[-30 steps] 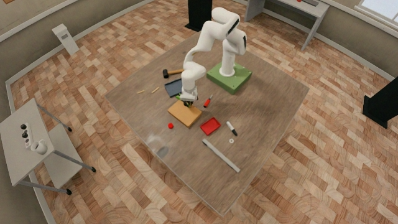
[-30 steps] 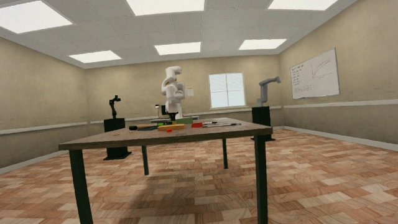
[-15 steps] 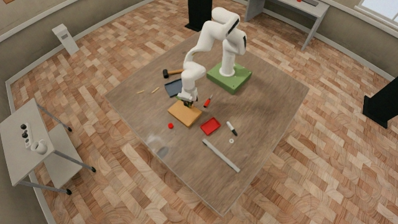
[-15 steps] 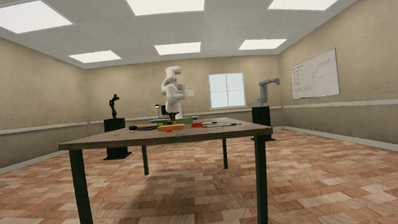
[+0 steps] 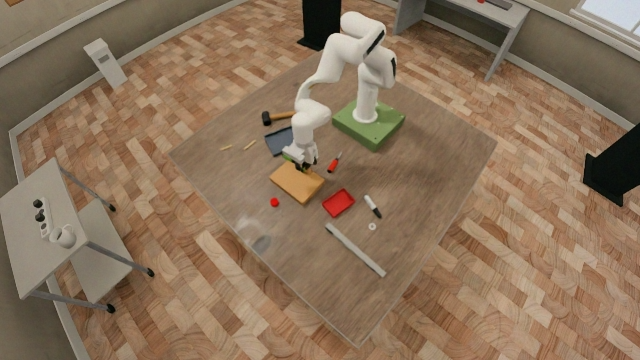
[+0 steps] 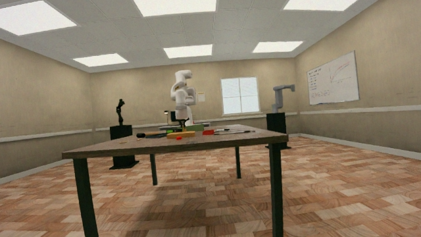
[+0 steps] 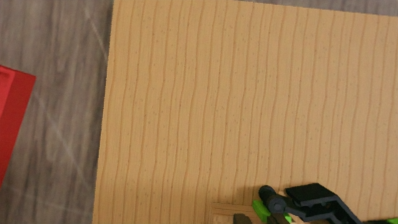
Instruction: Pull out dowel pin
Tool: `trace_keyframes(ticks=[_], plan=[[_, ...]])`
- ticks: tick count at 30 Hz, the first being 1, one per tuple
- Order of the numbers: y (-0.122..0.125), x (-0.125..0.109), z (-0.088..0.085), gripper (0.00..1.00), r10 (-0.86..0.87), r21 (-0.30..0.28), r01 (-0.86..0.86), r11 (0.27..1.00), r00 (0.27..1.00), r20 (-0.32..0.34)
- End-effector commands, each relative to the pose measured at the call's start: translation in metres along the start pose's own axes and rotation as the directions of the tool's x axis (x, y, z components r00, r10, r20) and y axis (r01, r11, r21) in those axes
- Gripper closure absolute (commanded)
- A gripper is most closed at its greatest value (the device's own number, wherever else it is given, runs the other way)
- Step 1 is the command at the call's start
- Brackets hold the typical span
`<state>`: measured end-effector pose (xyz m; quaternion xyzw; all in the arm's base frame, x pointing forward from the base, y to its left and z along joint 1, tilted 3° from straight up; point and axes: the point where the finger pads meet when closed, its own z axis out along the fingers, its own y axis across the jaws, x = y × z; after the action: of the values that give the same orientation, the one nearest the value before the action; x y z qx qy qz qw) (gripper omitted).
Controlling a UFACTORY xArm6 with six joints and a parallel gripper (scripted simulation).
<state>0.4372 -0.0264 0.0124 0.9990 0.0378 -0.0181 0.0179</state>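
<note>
The tan bench board (image 5: 295, 186) (image 6: 181, 134) (image 7: 225, 100) lies at the middle of the table. My gripper (image 5: 303, 168) (image 6: 181, 125) stands upright over the board's back edge, above the small wooden block (image 7: 224, 212). Only a corner of the block shows, at the bottom of the wrist view. The green and black spring clamp (image 7: 309, 201) (image 5: 287, 156) sits right beside the block. The gripper is shut on the dowel pin. Its fingers, the pin and the bench stop are hidden from all views.
A red tray (image 5: 338, 202) (image 7: 12, 115) lies right of the board, and a red cap (image 5: 274, 202) in front. A screwdriver (image 5: 334, 163), marker (image 5: 372, 206), washer (image 5: 372, 226), grey bar (image 5: 355, 249), hammer (image 5: 277, 117), dark mat (image 5: 279, 140) and two sticks (image 5: 249, 144) lie around. The arm's green base (image 5: 368, 125) stands behind.
</note>
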Motion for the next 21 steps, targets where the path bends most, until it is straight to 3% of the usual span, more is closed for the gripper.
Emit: trace_keyframes(ticks=[1,21], plan=[[0.0002,0.0024,-0.0022,1.00,0.075,-0.004,-0.075,0.997,0.997,-0.007],[0.0002,0.0024,-0.0025,1.00,0.423,-0.001,-0.423,0.906,0.906,-0.008]])
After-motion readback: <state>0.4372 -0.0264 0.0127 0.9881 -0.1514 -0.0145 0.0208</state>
